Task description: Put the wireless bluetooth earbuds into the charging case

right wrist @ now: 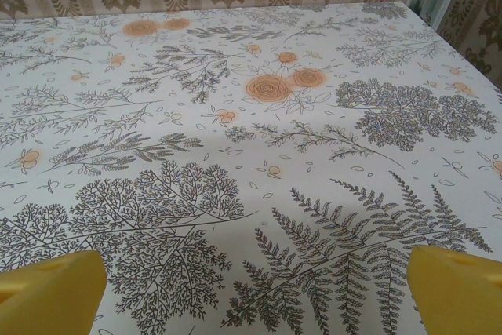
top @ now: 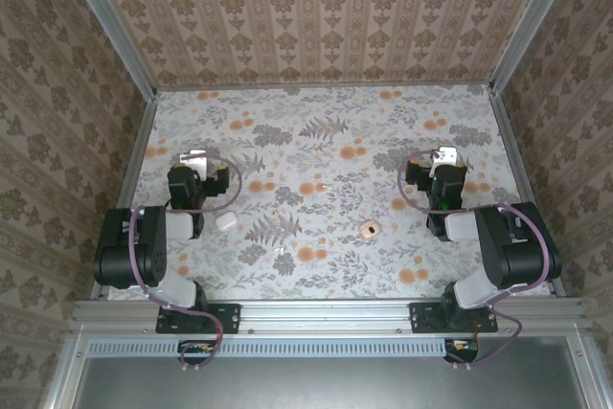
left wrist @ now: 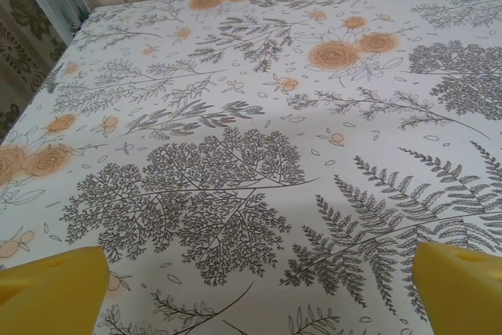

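Observation:
The charging case (top: 227, 221), a small white rounded box, lies on the flowered table just right of the left arm's wrist. One tiny white speck, an earbud (top: 281, 248), lies near the front edge, and another earbud (top: 320, 188) lies near the table's middle. My left gripper (top: 194, 157) hovers at the left side, behind the case, and is open; its yellow fingertips (left wrist: 55, 292) stand wide apart over bare cloth. On the right side my right gripper (top: 446, 154) is open too, with yellow fingertips (right wrist: 455, 288) spread and nothing between them.
A round pinkish-tan disc (top: 370, 229) with a dark centre lies right of centre. Patterned walls enclose the table on three sides, with metal rails (top: 134, 155) along its edges. The flowered tablecloth (left wrist: 259, 115) spreads ahead of both wrists (right wrist: 259, 115).

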Available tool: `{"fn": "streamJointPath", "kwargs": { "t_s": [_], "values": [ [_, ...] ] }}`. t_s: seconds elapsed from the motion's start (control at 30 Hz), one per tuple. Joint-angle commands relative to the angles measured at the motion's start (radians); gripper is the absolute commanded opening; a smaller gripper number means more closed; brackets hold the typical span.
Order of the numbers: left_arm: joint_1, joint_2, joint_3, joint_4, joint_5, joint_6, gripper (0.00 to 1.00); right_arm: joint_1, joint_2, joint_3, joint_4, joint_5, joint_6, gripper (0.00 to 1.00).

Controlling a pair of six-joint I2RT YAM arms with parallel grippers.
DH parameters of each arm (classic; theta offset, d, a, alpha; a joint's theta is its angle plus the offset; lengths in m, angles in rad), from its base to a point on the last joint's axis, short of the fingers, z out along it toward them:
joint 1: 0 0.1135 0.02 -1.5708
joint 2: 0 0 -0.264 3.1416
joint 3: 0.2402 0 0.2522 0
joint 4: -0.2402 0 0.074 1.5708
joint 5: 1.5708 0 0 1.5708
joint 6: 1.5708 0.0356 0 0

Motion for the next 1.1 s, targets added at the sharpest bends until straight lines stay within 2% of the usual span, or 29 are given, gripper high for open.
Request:
{"fn": "streamJointPath", "kwargs": {
  "t_s": [0.0, 0.17, 0.23, 0.4, 0.53, 0.67, 0.77, 0.93, 1.07],
  "values": [
    [0.007, -0.006, 0.019, -0.005, 0.019, -0.023, 1.0, -0.001, -0.001, 0.014, 0.014, -0.012, 0.012, 1.0],
    [0.004, -0.083, 0.015, -0.058, -0.019, -0.033, 1.0, -0.001, -0.051, 0.024, -0.045, -0.017, 0.012, 1.0],
    [0.007, -0.159, 0.029, -0.163, -0.066, -0.064, 1.0, 0.001, -0.107, 0.047, -0.139, -0.02, 0.008, 1.0],
    [0.025, -0.33, 0.183, -0.678, -0.159, -0.144, 1.0, 0.0, -0.258, 0.211, -0.587, -0.04, 0.124, 1.0],
    [0.055, -0.378, 0.33, -1.051, -0.175, -0.338, 1.0, 0.011, -0.256, 0.326, -0.804, -0.069, 0.254, 1.0],
    [0.079, -0.396, 0.42, -1.315, -0.062, -0.406, 1.0, 0.084, -0.199, 0.446, -0.968, -0.11, 0.299, 1.0],
    [0.088, -0.414, 0.432, -1.444, 0.027, -0.408, 1.0, 0.195, -0.152, 0.518, -1.028, -0.113, 0.302, 1.0],
    [0.083, -0.431, 0.405, -1.537, 0.204, -0.465, 0.99, 0.394, -0.046, 0.614, -1.077, -0.11, 0.309, 1.0],
    [0.025, -0.39, 0.388, -1.56, 0.223, -0.543, 0.9, 0.506, 0.03, 0.674, -1.093, -0.123, 0.339, 1.0]
  ]
}}
